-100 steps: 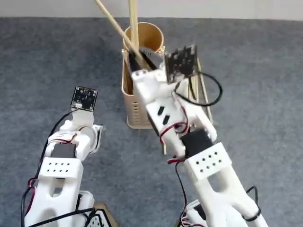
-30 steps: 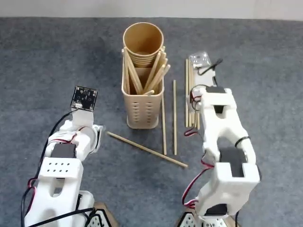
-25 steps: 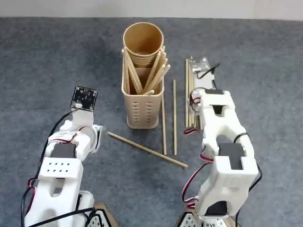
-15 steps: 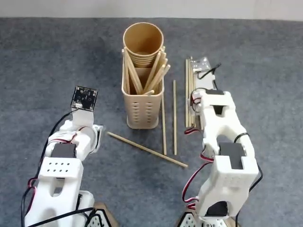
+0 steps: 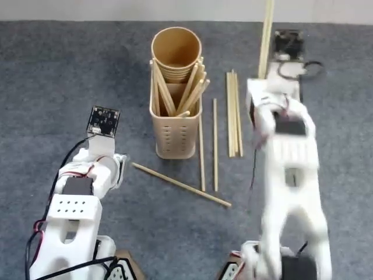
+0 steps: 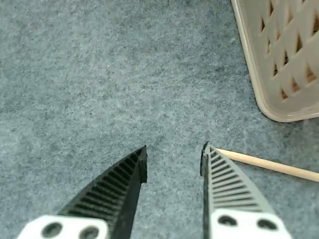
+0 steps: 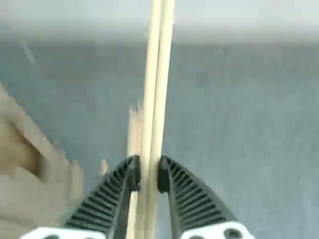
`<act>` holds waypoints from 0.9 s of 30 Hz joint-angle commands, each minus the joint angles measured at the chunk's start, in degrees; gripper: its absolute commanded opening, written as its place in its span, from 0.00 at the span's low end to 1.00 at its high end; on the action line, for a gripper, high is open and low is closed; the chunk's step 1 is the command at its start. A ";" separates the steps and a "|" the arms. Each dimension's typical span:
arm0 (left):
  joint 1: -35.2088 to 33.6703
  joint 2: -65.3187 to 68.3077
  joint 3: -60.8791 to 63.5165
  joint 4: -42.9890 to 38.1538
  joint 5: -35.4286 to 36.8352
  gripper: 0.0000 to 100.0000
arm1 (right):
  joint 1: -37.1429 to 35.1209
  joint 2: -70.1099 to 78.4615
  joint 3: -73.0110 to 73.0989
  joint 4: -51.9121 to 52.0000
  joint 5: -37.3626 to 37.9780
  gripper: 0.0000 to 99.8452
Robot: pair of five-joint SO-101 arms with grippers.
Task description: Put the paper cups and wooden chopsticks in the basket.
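The beige basket (image 5: 173,131) stands mid-table with stacked paper cups (image 5: 176,49) and several wooden chopsticks (image 5: 189,93) in it. My right gripper (image 7: 148,172) is shut on two chopsticks (image 7: 157,74), held upright above the table to the right of the basket; in the high view they rise as a pale stick (image 5: 267,32). My left gripper (image 6: 174,157) is open and low over the carpet, one fingertip beside the end of a slanted chopstick (image 6: 269,165). That slanted chopstick (image 5: 180,185) lies in front of the basket.
Loose chopsticks lie on the grey carpet right of the basket: two single ones (image 5: 201,149) (image 5: 214,146) and a small bundle (image 5: 233,116). The basket's perforated wall (image 6: 279,59) is close to my left gripper. Open carpet lies to the far left.
My right arm has risen from the bundle on the carpet, lifting two chopsticks upright and back. The left arm has not moved.
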 commanded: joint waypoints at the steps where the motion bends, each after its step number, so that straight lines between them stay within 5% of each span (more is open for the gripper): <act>1: 0.48 -1.01 -0.22 -0.97 0.00 0.20 | -6.64 -19.56 4.88 -6.37 -2.20 0.01; 13: 0.48 -1.01 1.80 -4.48 0.00 0.20 | -23.69 -25.27 10.51 -27.65 -4.57 0.00; 18: 0.48 -1.01 1.80 -4.48 0.00 0.20 | -24.48 -19.03 11.30 -27.65 -11.69 0.00; 27: 0.48 -1.01 1.80 -4.57 0.00 0.20 | -24.13 -7.25 11.30 -33.98 -11.78 0.04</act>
